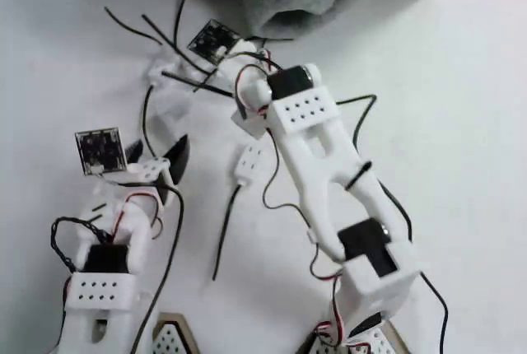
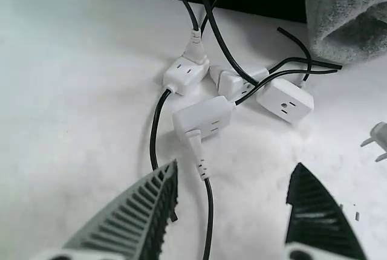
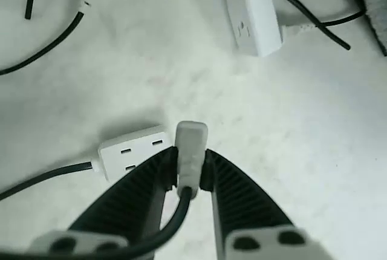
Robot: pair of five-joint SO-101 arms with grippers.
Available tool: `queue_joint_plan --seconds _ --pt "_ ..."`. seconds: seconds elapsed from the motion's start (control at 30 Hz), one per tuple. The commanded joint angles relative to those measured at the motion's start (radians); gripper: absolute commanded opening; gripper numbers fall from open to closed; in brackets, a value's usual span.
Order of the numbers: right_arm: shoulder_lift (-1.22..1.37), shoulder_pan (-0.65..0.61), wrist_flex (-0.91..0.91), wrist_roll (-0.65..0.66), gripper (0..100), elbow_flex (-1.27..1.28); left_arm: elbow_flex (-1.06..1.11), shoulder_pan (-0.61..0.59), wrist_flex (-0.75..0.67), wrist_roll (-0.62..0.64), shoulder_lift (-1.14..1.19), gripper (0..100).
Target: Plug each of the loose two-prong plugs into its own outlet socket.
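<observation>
The right gripper (image 3: pixel 190 164) is clamped tight on a white two-prong plug (image 3: pixel 191 142), its cord (image 3: pixel 179 211) trailing back between the jaws. It sits just beside the outlet socket (image 3: pixel 129 154), seemingly to line the plug up for insertion. The left gripper (image 2: pixel 234 172) gapes wide and empty.

Two arms (image 1: pixel 325 160), two patterned cards (image 1: pixel 98 151), at least four sockets (image 2: pixel 285 100).

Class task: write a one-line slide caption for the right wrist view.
Right end effector grips a white plug beside a white outlet socket lying on the table.
</observation>
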Motion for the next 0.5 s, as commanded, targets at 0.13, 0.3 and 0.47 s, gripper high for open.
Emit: queue_joint_plan --seconds 0.13,0.3,0.47 --pt "0.077 0.008 0.077 0.130 1.8 -0.058 -0.006 -0.007 -0.023 0.002 -0.013 29" --pt "0.090 0.001 0.076 0.132 1.8 -0.046 -0.006 -0.007 -0.023 0.002 -0.013 29" --pt "0.090 -0.044 0.071 0.133 1.8 0.005 -0.006 -0.007 -0.023 0.002 -0.013 29"
